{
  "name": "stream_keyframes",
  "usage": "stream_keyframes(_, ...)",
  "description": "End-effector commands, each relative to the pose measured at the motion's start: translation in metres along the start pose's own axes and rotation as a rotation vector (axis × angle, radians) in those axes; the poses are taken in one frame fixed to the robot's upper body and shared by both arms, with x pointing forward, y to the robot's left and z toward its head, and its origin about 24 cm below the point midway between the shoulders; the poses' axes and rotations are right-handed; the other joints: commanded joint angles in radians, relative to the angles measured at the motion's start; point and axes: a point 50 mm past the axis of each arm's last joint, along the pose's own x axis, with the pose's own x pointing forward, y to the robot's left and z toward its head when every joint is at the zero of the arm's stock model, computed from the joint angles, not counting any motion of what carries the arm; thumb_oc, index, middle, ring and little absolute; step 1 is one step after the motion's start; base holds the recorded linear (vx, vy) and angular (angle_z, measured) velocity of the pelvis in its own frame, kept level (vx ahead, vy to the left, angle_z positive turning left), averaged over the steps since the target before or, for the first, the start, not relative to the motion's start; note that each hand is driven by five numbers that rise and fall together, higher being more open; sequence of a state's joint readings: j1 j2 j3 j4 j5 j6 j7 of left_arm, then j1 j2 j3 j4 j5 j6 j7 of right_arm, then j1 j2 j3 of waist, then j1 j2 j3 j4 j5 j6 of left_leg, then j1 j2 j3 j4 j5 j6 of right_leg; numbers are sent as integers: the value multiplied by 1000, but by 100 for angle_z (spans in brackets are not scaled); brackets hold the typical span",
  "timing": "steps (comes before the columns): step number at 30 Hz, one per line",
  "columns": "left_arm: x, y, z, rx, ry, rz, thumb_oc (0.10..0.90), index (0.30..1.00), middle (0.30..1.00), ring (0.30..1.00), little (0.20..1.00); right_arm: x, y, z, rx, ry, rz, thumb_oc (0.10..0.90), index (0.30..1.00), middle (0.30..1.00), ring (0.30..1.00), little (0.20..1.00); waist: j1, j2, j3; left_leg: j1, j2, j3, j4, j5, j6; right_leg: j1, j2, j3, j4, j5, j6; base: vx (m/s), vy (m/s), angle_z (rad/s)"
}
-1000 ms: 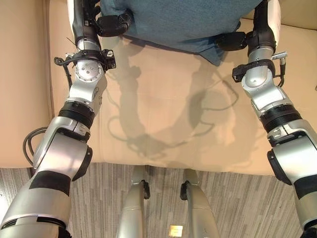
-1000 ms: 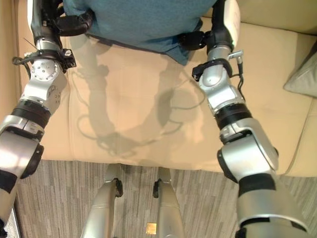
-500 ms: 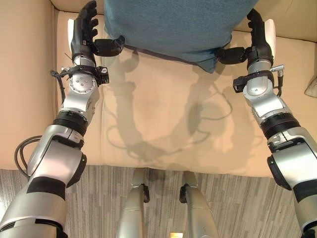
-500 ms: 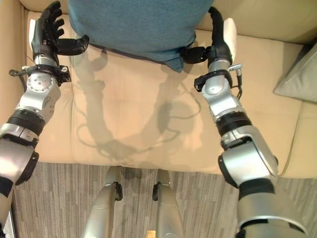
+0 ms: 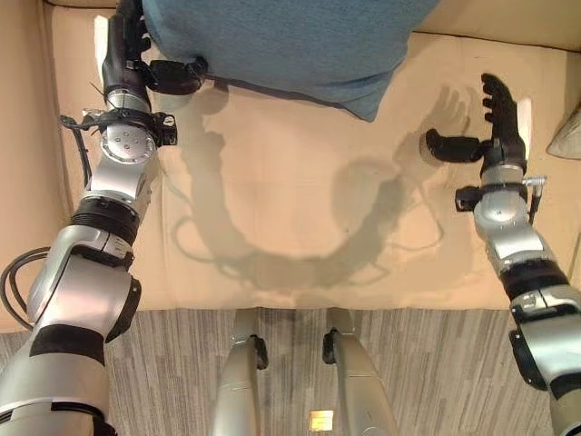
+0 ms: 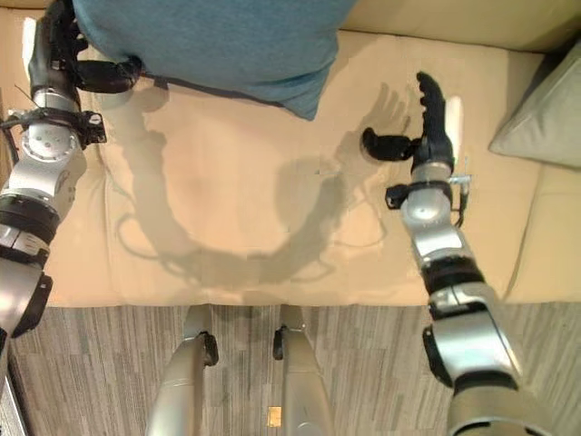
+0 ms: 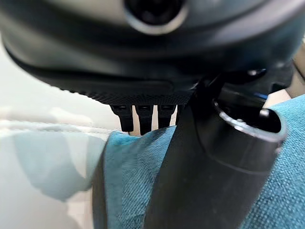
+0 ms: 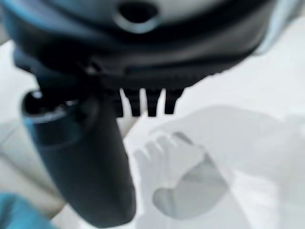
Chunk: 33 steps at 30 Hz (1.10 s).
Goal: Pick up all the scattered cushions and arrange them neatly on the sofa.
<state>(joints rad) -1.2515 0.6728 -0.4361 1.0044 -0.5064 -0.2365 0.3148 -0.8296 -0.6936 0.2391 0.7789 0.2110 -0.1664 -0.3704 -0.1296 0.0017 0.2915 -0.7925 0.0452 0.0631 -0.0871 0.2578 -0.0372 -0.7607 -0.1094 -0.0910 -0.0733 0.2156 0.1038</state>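
Teal cushion (image 5: 281,41) lies at the back of the tan sofa (image 5: 272,218) seat, its far part cut off by the frame edge, one corner pointing toward the seat middle. Left hand (image 5: 127,54) sits at the cushion's left edge, thumb against the fabric; its fingers are mostly hidden behind the cushion, so the grip can't be read from the eye views. Left wrist view shows the thumb lying over teal fabric and the fingers straight past the edge, not curled. Right hand (image 6: 427,123) hovers over bare seat, well apart from the cushion, fingers straight, thumb out, holding nothing. Right eye view shows more of a grey cushion (image 6: 545,118) at the sofa's right, partly cut off.
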Motion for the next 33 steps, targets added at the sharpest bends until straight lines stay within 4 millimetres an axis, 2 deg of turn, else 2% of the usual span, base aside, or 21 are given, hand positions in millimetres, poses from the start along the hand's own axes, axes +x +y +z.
stream_keyframes(1,12,15,46,-25,-191,72,499,448,448,448,448,-1,-16,1,111,-45,-89,800,900,900,900,900,-13,-19,-55,12,-24,13,0,-108,-69,14,-8,8,-14,-64,105,46,67,-8)
stream_keyframes(2,12,14,46,-24,-191,70,400,300,300,300,300,-1,-16,0,112,-43,-89,800,900,900,900,900,-12,-20,-57,11,-24,13,0,-108,-69,13,-8,8,-14,-64,105,51,63,-8)
stream_keyframes(5,10,9,48,-42,-204,46,400,300,300,300,300,-19,-10,-25,154,25,-84,800,900,900,900,900,-26,-15,-58,3,-25,17,0,-114,-65,3,-11,10,-14,-66,107,30,37,-5)
stream_keyframes(6,10,9,47,-41,-203,45,400,300,300,300,300,-19,-10,-25,153,27,-84,800,900,900,900,900,-25,-15,-60,3,-25,17,0,-114,-65,3,-11,10,-14,-66,107,0,0,0)
stream_keyframes(8,9,1,52,-75,-223,24,400,300,300,300,300,-30,-7,-40,198,69,-98,800,900,900,900,900,-31,-13,-62,-1,-27,17,0,-120,-61,-1,-10,12,-14,-68,106,14,8,2)
stream_keyframes(14,3,-15,53,-125,-238,-25,400,300,300,300,300,-48,-1,-58,229,120,-93,800,900,900,900,900,-34,-12,-70,-3,-28,13,0,-127,-59,-7,-9,10,-14,-68,105,0,0,0)
stream_keyframes(28,-10,-39,74,-247,-336,-150,400,300,300,300,300,-56,10,-54,208,86,-24,800,900,900,900,900,-23,-8,-67,6,-22,8,0,-127,-62,-3,-3,0,-14,-65,103,-6,-13,0)
stream_keyframes(33,-16,-43,75,-247,-360,-178,400,300,300,300,300,-59,13,-55,201,87,-8,800,900,900,900,900,-18,-9,-61,4,-19,5,0,-125,-64,-3,0,-6,-14,-66,101,-9,-13,0)
